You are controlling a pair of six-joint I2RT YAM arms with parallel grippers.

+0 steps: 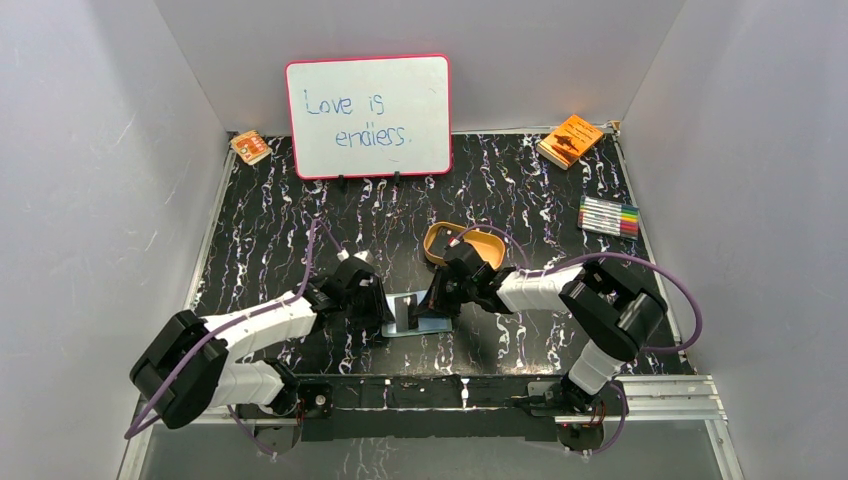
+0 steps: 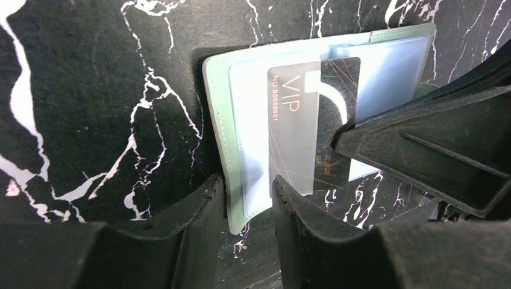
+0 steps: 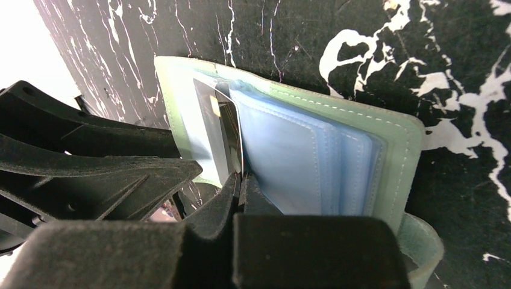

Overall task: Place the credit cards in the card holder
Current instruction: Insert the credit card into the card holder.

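The sage-green card holder [image 1: 404, 318] lies open on the black marbled table between both arms. Its pale blue clear sleeves [image 3: 301, 150] fan out. A dark credit card [image 2: 289, 138] marked VIP sits partly inside a clear sleeve. My right gripper [image 3: 241, 179] is shut on that card's edge, and its fingers [image 2: 422, 150] reach in from the right in the left wrist view. My left gripper [image 2: 246, 183] is open. The card holder's [image 2: 217, 120] near corner lies in the gap between its fingers, with space on either side.
A tan-orange oval tray [image 1: 462, 245] stands just behind the grippers. A whiteboard [image 1: 368, 115] stands at the back. An orange booklet [image 1: 570, 140] and a set of markers [image 1: 608, 216] lie at the back right. A small orange packet [image 1: 250, 147] lies at the back left.
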